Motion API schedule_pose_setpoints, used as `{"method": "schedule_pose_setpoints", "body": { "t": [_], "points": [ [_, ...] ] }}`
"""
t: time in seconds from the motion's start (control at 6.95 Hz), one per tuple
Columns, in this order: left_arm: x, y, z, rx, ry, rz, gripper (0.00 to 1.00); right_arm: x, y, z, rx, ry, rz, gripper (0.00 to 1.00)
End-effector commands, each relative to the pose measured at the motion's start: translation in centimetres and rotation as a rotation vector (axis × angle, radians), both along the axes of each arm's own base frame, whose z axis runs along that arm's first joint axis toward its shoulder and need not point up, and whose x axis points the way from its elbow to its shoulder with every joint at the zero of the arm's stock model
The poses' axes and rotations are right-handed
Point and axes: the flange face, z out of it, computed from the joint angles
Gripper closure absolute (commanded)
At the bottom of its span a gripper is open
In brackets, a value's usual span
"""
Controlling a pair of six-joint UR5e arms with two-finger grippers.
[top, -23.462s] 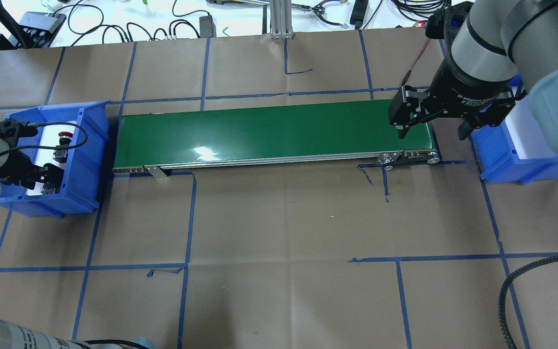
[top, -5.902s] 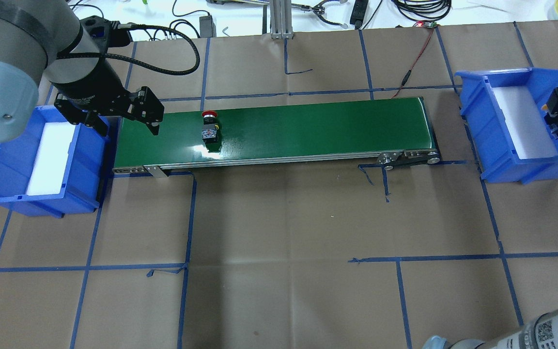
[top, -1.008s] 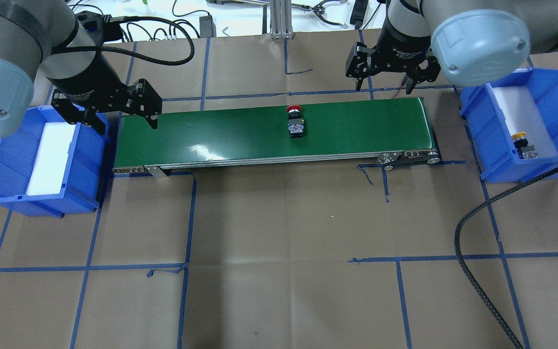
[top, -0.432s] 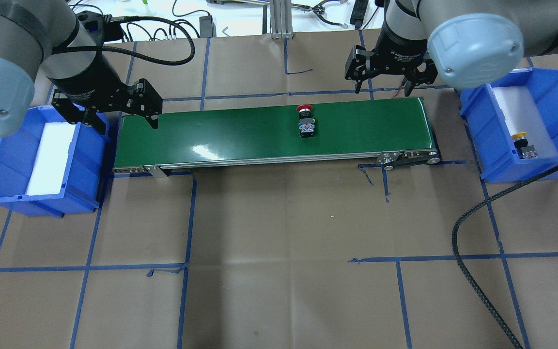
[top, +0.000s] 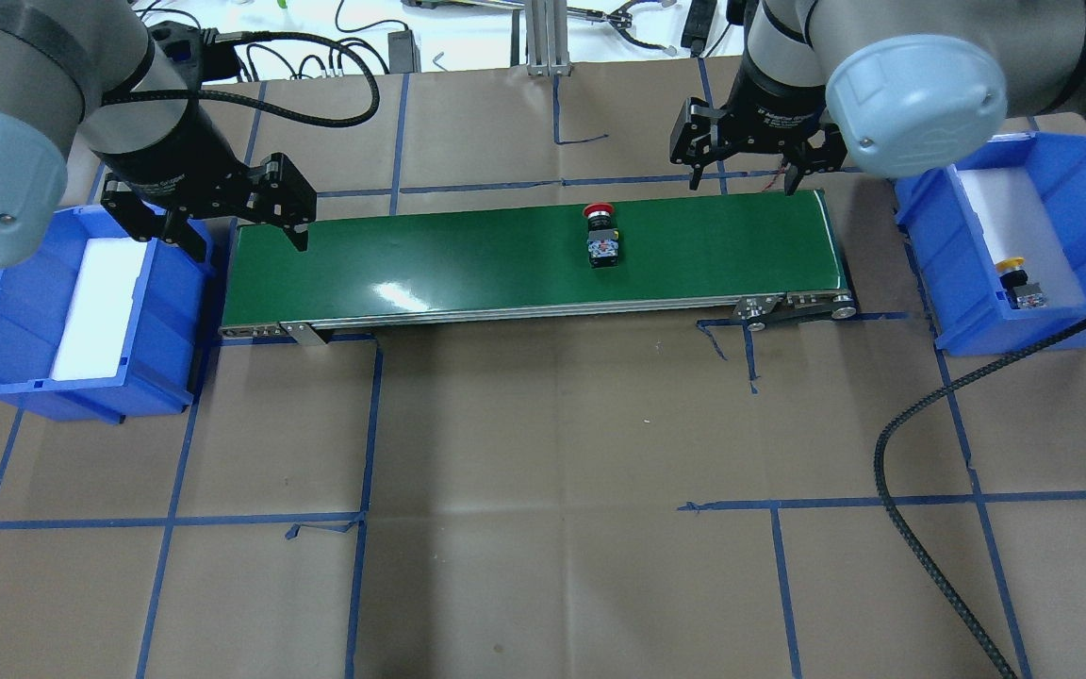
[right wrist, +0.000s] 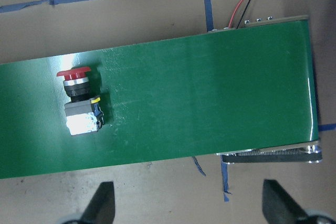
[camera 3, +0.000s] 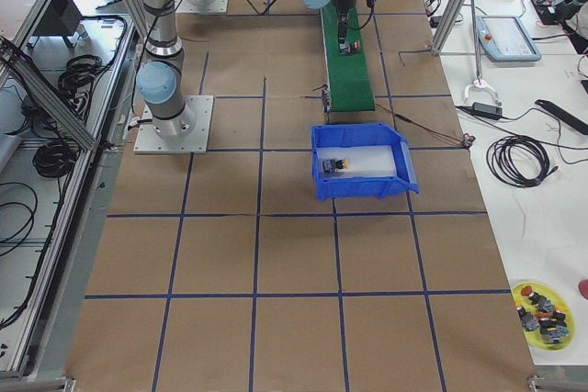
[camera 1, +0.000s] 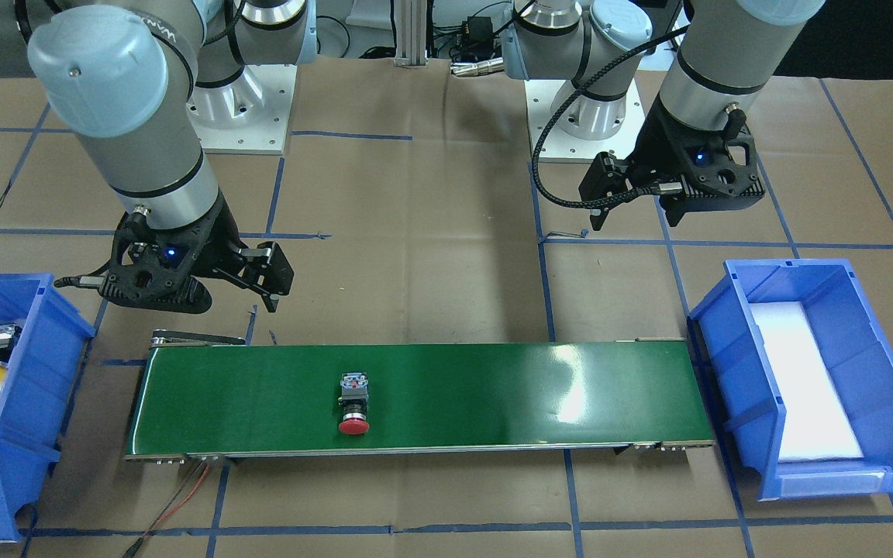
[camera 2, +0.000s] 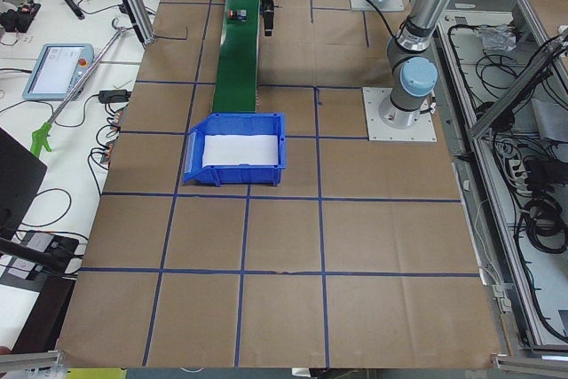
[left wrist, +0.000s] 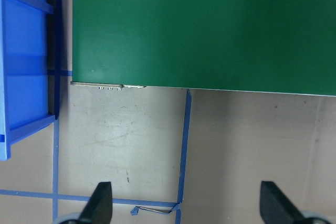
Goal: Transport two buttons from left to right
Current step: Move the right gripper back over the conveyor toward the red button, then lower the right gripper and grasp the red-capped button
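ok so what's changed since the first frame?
Both buttons left the left bin: the yellow button now lies in the right bin, the red button rides the belt, past its middle, drifting right. The left gripper rose out of the left bin; the right gripper is back over the belt's right half. Both open. Belt frame unmoved.

This is a robot lab. Two robot arms (camera 1: 136, 155) are bolted on metal plates (camera 2: 377, 133) to a big table (top: 543, 424). The table is covered in brown paper with blue tape lines (top: 171, 519). A green belt (top: 468, 255) runs between two blue bins (top: 175, 302). Around the sides are cables (camera 2: 537, 219), a screen pad (camera 2: 58, 70) and tools (camera 2: 40, 138).
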Motion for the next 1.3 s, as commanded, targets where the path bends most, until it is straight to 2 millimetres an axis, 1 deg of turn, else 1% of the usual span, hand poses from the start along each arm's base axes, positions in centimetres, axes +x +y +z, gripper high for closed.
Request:
{"method": "schedule_pose_setpoints", "body": {
  "t": [0.0, 0.14, 0.29, 0.43, 0.58, 0.72, 1.01, 1.15],
  "points": [
    [0.0, 0.2, -0.2, 0.002, 0.000, -0.001, 0.00, 0.1, -2.0, -3.5, 0.025, 0.003, -0.002, 0.00],
    [0.0, 0.0, -0.1, 0.001, 0.000, -0.001, 0.00, 0.4, -2.8, -5.1, 0.046, -0.001, -0.008, 0.00],
    [0.0, -0.1, -0.1, -0.001, 0.000, 0.001, 0.00, 0.5, -4.3, -7.2, 0.019, -0.004, -0.008, 0.00],
    [0.0, -0.1, -0.1, -0.001, 0.000, -0.001, 0.00, 0.7, -5.7, -8.9, -0.011, -0.007, 0.002, 0.00],
    [0.0, -0.1, -0.1, -0.001, 0.000, 0.001, 0.00, 1.1, -6.9, -9.7, -0.014, -0.007, 0.008, 0.01],
    [0.0, -0.1, -0.1, -0.001, 0.000, 0.001, 0.00, 1.5, -7.4, -10.2, -0.009, -0.009, 0.010, 0.01],
    [0.0, -0.1, -0.1, 0.001, 0.000, 0.001, 0.00, 2.0, -7.5, -12.0, 0.026, -0.061, 0.014, 0.01],
    [0.0, -0.1, -0.1, -0.001, 0.000, 0.001, 0.00, 2.1, -7.4, -12.4, 0.034, -0.060, 0.016, 0.01]
  ]
}}
